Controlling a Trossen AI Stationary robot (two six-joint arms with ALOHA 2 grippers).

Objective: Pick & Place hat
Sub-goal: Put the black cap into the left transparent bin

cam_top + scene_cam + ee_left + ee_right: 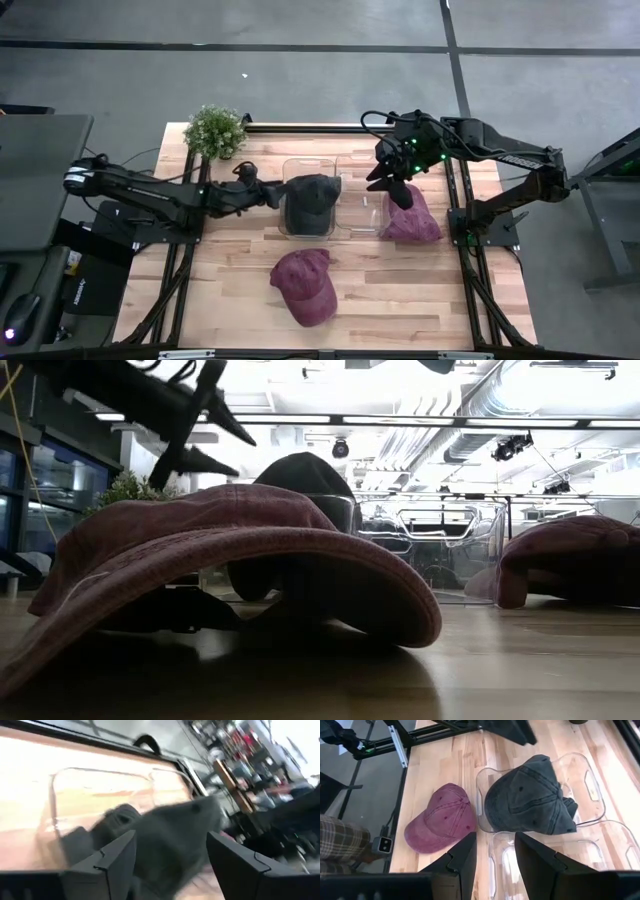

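A dark grey cap (310, 200) (530, 797) lies crown-up in the left clear bin (290, 165), its brim toward the table's near edge. My left gripper (272, 192) (172, 865) is open just left of that bin, pointing at the grey cap (170, 830) and touching nothing. My right gripper (385, 185) (495, 855) hangs open above the empty second clear bin (362, 208) (580, 852). One maroon cap (305, 285) (442, 817) (230, 550) rests on the table near the front. Another maroon cap (412, 218) (580, 555) lies right of the bins.
A small potted plant (215, 130) stands at the table's far left corner. The two clear bins sit side by side mid-table. Bare wood stretches along the near edge on either side of the front maroon cap.
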